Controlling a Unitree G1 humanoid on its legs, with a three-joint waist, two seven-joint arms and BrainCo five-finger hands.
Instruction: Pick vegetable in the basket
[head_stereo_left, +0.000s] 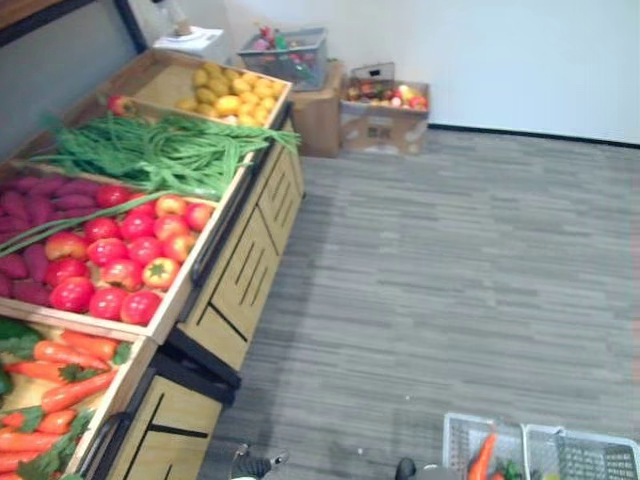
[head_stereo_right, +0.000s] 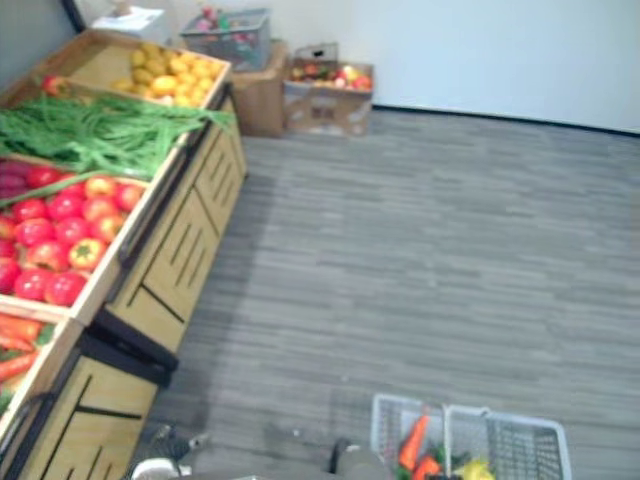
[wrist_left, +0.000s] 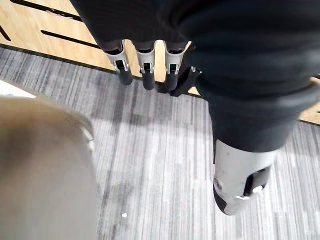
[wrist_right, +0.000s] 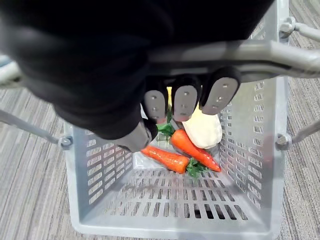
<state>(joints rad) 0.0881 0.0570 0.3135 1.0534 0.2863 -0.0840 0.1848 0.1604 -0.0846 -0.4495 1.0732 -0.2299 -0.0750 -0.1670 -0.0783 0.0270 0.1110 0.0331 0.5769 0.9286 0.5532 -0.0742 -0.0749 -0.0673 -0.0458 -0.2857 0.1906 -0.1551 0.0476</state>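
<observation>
A grey plastic basket (wrist_right: 100, 170) hangs from my right hand (wrist_right: 185, 102), whose fingers are curled round its handle (wrist_right: 260, 52). Inside lie two carrots (wrist_right: 165, 157) and a pale white vegetable (wrist_right: 205, 130). From the head, the basket (head_stereo_left: 590, 455) shows at the bottom right over the floor, a carrot (head_stereo_left: 483, 455) sticking up in it. My left hand (wrist_left: 146, 62) hangs over the grey floor beside the wooden stand, its fingers straight and holding nothing. A crate of carrots (head_stereo_left: 60, 390) sits at the near left end of the stand.
The wooden produce stand (head_stereo_left: 250, 270) runs along the left with crates of apples (head_stereo_left: 130, 250), purple sweet potatoes (head_stereo_left: 35, 210), green beans (head_stereo_left: 160, 150) and yellow fruit (head_stereo_left: 235, 95). Cardboard boxes (head_stereo_left: 385, 125) and a grey basket (head_stereo_left: 285, 55) stand by the far wall.
</observation>
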